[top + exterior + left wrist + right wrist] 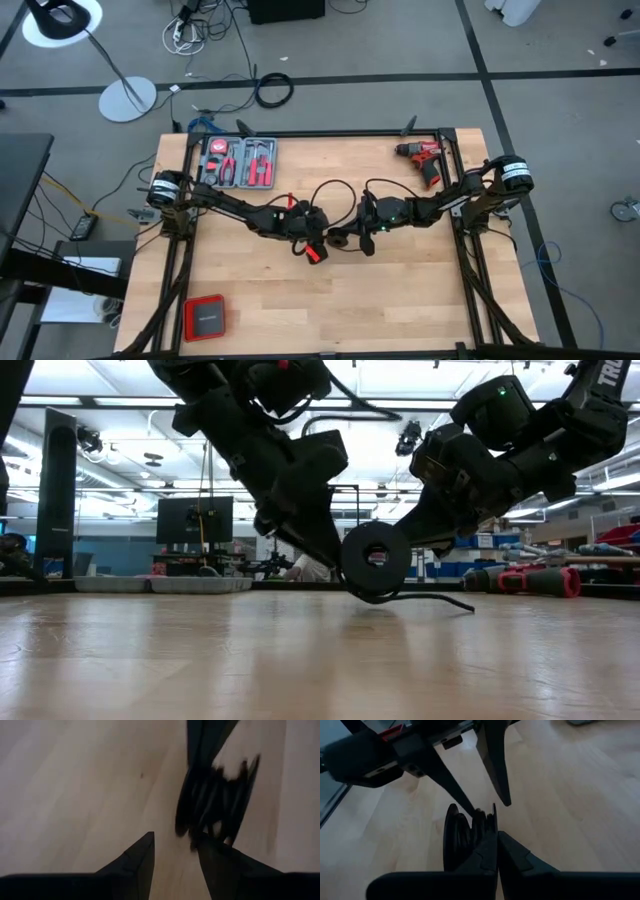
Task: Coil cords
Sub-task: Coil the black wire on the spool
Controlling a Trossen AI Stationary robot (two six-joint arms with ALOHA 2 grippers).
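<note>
Both dark arms meet over the middle of the light wooden bench (400,300). The thin black flexible cord (376,559) is wound into a small upright coil held just above the bench surface, with one loose end trailing flat onto the wood toward the right in the low view.

The right pincer (496,836) has its fingers pressed together on the edge of the cord coil, clamping the thin side rim of the spool it is wound on. The left pincer (176,847) faces it from the other side with its two fingers standing apart; one finger touches or lies just beside the coil, while the other hangs clear of it, so it does not grip the coil. In the high view the two pincers sit nearly tip to tip, the left one (318,240) beside the right one (352,237).

Near the far right corner of the bench lies a red and black cordless drill (423,157). At the far left rests an open grey case of red-handled tools (238,162). A flat red and black box (204,318) sits near the front left corner.
</note>
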